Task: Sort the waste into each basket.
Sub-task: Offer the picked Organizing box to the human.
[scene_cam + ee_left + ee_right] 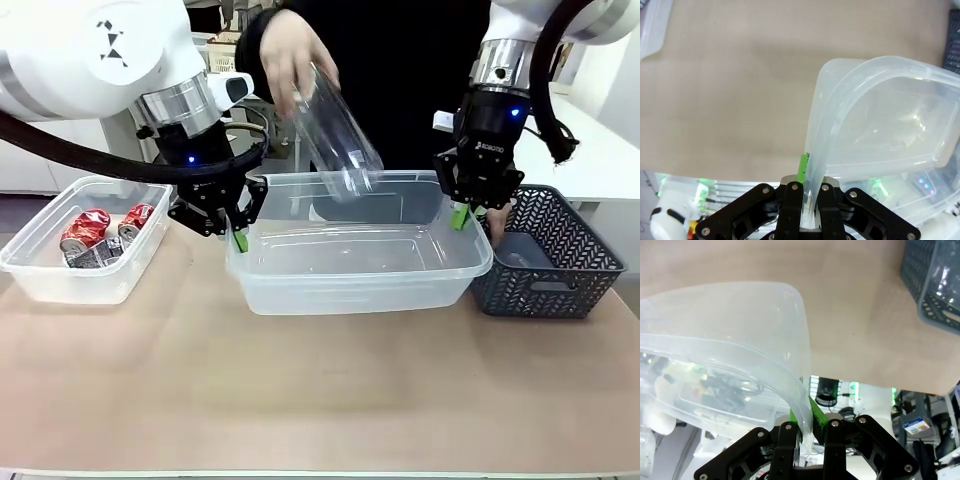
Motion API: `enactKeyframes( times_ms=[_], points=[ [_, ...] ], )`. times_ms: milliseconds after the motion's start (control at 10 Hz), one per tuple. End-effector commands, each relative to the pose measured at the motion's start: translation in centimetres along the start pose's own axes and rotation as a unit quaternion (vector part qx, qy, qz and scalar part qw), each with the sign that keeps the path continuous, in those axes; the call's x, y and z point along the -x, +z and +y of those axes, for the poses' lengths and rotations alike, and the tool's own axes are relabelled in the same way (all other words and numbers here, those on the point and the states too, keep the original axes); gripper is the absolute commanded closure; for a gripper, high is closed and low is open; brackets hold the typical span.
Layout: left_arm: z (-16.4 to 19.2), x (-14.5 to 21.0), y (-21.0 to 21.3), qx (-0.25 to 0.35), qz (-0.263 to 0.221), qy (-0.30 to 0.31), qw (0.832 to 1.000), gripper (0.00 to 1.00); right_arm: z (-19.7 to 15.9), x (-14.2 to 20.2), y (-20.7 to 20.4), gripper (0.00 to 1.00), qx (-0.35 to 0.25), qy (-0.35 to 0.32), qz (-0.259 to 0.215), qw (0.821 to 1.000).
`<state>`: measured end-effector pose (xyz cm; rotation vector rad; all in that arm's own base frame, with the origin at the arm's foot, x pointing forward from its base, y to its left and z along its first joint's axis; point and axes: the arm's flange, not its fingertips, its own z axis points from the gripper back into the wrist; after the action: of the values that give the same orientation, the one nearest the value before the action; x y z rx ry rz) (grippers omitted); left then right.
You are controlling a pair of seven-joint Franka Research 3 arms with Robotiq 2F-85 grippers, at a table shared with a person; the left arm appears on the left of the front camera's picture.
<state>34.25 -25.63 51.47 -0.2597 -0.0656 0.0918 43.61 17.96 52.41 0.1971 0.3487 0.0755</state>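
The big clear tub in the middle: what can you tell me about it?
The tub is a rectangular, see-through, colourless plastic container with smooth walls, rounded corners and a rolled rim. It is held in the air over the table's far edge, between a smaller clear tub and a dark lattice basket. The left end effector pinches its left rim and the right end effector its right rim, both shut on it. A person's hand tilts a clear bottle over its far side.

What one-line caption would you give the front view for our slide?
Left pincer and right pincer clamp the middle tub while a hand holds a bottle over it.
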Motion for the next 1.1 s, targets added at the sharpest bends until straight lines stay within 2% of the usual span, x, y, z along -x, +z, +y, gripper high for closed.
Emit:
enactKeyframes(
  times_ms=[0, 1000],
  points=[
    [0.03, 0.09, 0.25, 0.011, -0.005, 0.02, 1.0, 1.0, 0.03, 0.3, -0.11, 1.0, -0.002, 0.002, -0.002, 1.0],
    [0.03, 0.09, 0.25, 0.011, -0.005, 0.02, 1.0, 1.0, 0.03, 0.3, -0.11, 1.0, -0.002, 0.002, -0.002, 1.0]
  ],
)
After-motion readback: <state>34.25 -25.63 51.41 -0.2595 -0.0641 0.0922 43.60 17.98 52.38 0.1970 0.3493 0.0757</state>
